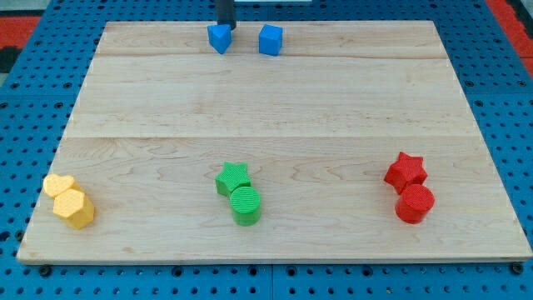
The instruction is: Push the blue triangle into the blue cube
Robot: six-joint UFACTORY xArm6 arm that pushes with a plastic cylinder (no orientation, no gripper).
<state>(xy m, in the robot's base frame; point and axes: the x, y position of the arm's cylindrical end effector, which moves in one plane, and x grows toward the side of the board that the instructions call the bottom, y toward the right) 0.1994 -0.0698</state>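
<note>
The blue triangle (219, 37) sits near the board's top edge, left of centre. The blue cube (270, 40) stands a short way to its right, with a gap between them. My tip (226, 26) is the lower end of the dark rod that comes down from the view's top. It sits right at the triangle's upper right corner, touching or almost touching it. The cube is apart from the tip.
The wooden board (275, 117) lies on a blue pegboard. At the bottom left are a yellow heart (58, 185) and a yellow hexagon (74, 208). At bottom centre are a green star (233, 177) and a green cylinder (246, 205). At bottom right are a red star (405, 171) and a red cylinder (415, 203).
</note>
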